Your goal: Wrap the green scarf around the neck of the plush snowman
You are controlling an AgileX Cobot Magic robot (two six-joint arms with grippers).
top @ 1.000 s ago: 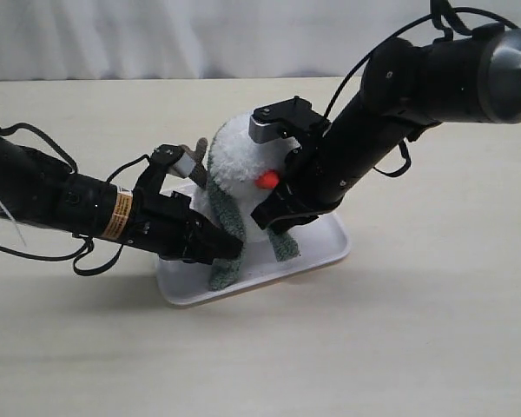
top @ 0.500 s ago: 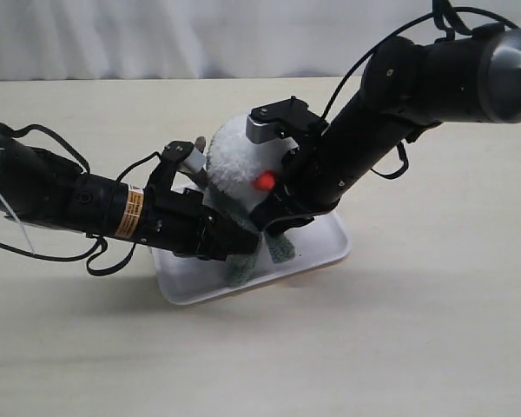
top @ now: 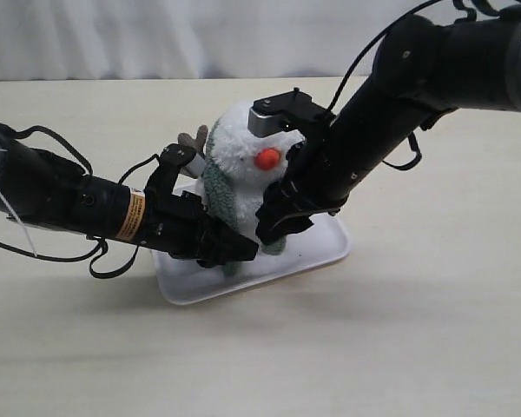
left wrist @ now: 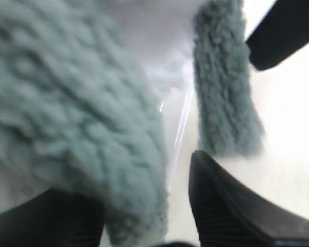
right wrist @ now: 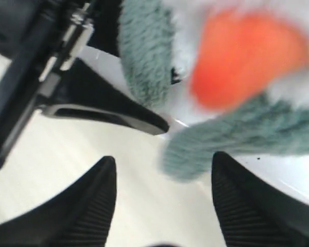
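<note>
Left claw (left wrist: 131, 175) and right claw (right wrist: 165, 157) both gape, green scarf (left wrist: 224, 92) ends lying unclamped just ahead.

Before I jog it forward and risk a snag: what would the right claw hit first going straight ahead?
Most likely the loose end of the green scarf, hanging just ahead of the open right claw. The orange nose of the plush snowman sits behind it. Depth is unclear.
</note>
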